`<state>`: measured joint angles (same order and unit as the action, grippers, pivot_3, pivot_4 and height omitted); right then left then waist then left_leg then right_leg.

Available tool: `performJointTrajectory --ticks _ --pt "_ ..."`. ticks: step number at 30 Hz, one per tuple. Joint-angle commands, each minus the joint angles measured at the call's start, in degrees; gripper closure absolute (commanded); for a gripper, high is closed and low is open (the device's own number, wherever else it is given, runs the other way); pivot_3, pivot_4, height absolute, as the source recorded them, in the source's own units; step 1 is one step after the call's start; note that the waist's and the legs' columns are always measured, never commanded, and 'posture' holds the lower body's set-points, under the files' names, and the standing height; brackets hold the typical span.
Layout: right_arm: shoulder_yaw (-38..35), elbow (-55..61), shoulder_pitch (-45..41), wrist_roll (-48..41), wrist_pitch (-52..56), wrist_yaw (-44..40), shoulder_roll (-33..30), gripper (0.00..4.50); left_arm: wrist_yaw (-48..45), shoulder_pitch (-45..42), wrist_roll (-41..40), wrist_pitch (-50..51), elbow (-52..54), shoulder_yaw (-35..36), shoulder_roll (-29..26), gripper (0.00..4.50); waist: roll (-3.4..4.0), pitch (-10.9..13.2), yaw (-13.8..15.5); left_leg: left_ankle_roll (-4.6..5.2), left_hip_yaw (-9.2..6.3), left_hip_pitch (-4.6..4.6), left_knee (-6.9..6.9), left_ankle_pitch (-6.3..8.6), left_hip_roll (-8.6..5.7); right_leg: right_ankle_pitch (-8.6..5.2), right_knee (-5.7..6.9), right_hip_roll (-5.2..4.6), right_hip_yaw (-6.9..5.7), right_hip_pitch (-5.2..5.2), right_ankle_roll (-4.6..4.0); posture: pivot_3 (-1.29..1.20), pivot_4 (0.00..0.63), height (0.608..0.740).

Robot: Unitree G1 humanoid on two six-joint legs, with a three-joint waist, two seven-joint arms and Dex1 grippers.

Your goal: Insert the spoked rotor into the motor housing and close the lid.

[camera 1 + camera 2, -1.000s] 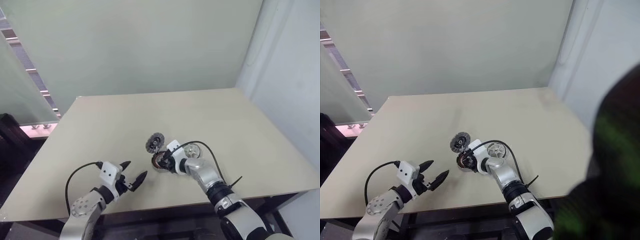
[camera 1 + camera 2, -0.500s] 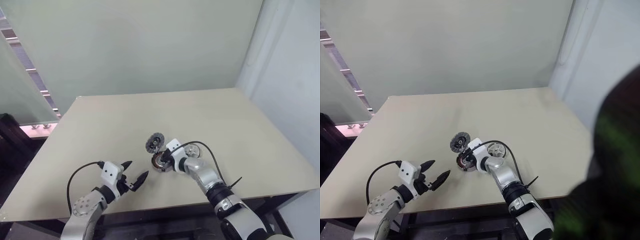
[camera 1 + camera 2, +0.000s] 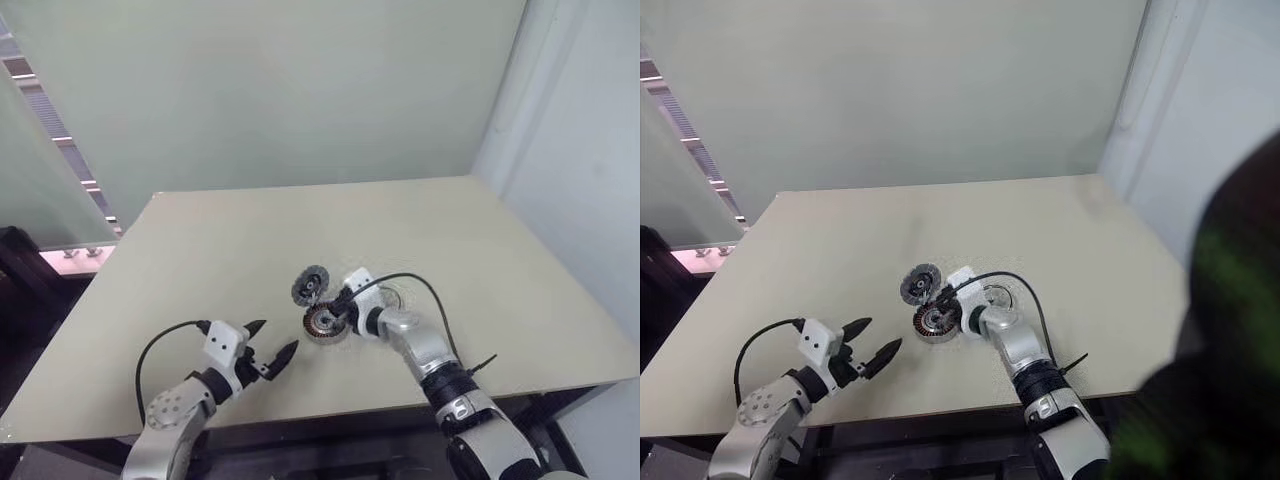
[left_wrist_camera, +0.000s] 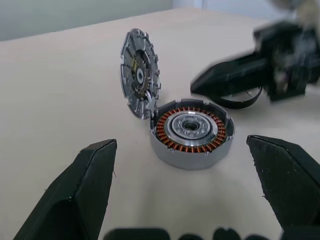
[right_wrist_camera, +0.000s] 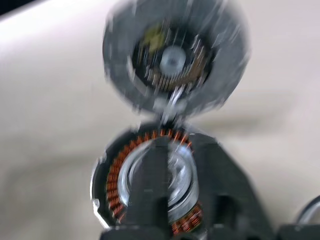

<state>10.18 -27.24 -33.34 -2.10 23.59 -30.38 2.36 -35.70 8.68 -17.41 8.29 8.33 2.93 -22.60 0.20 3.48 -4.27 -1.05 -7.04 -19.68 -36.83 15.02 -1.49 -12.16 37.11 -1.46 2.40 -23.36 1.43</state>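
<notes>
The housing (image 4: 191, 131) sits mid-table (image 3: 200, 250), its lid (image 4: 140, 73) standing open and the rotor (image 3: 388, 297) just beyond. Our right gripper (image 4: 227, 80) has lifted off it, jaws nearly closed and empty. Our left gripper (image 3: 272, 343) waits wide open; insertion remains.

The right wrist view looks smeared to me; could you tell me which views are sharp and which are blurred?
Right wrist view: motion blur over the lid and motor housing. Left wrist view: both sharp, the right gripper soft. Right eye view: a dark, green-tinged blur covers the lower right corner.
</notes>
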Motion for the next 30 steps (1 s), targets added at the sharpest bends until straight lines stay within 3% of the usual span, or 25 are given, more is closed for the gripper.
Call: performJointTrajectory --ticks 1,8,14,20,30 --pt "-4.17 8.77 -0.07 -4.15 4.74 0.79 -1.19 2.47 -0.47 -1.43 0.26 -1.02 0.1 -0.54 0.26 0.0 0.0 0.0 0.0 0.0 0.0 -0.01 0.0 0.0 0.0 0.0 0.0 0.0 0.0 0.0 0.0 0.0 0.0 0.74" --pt "-11.45 15.57 1.85 -7.36 12.81 4.02 -8.34 0.02 -1.28 -2.93 0.4 -1.49 -1.67 -1.9 0.91 0.0 0.0 0.0 0.25 0.0 0.02 -0.05 0.0 0.0 -0.04 0.0 -0.08 -0.02 0.01 0.01 0.0 0.0 0.0 0.74" --pt "-19.86 16.24 3.34 -11.74 19.69 8.95 -10.97 0.02 -1.96 -4.03 0.6 -1.93 -3.04 -2.81 1.5 0.0 0.0 0.0 0.16 0.03 0.11 -0.08 0.0 0.01 -0.01 0.0 -0.1 -0.01 0.04 -0.03 0.0 0.0 0.0 0.74" --pt "-27.08 13.07 4.48 -17.92 26.41 11.61 -9.45 0.02 -2.74 -4.8 1.01 -2.27 -4.06 -3.41 2.21 0.0 0.0 0.0 0.16 0.05 0.13 -0.08 0.01 0.02 0.02 0.0 -0.1 0.04 0.09 -0.01 0.0 0.0 0.0 0.74" --pt "-29.63 6.24 3.54 -22.35 27.45 13.15 -5.44 0.02 -2.87 -4.94 0.97 -2.26 -3.87 -3.63 2.04 0.0 0.01 0.0 0.16 0.06 0.15 -0.06 0.0 0.02 0.04 0.0 -0.1 0.09 0.14 0.01 0.0 0.0 0.0 0.74"
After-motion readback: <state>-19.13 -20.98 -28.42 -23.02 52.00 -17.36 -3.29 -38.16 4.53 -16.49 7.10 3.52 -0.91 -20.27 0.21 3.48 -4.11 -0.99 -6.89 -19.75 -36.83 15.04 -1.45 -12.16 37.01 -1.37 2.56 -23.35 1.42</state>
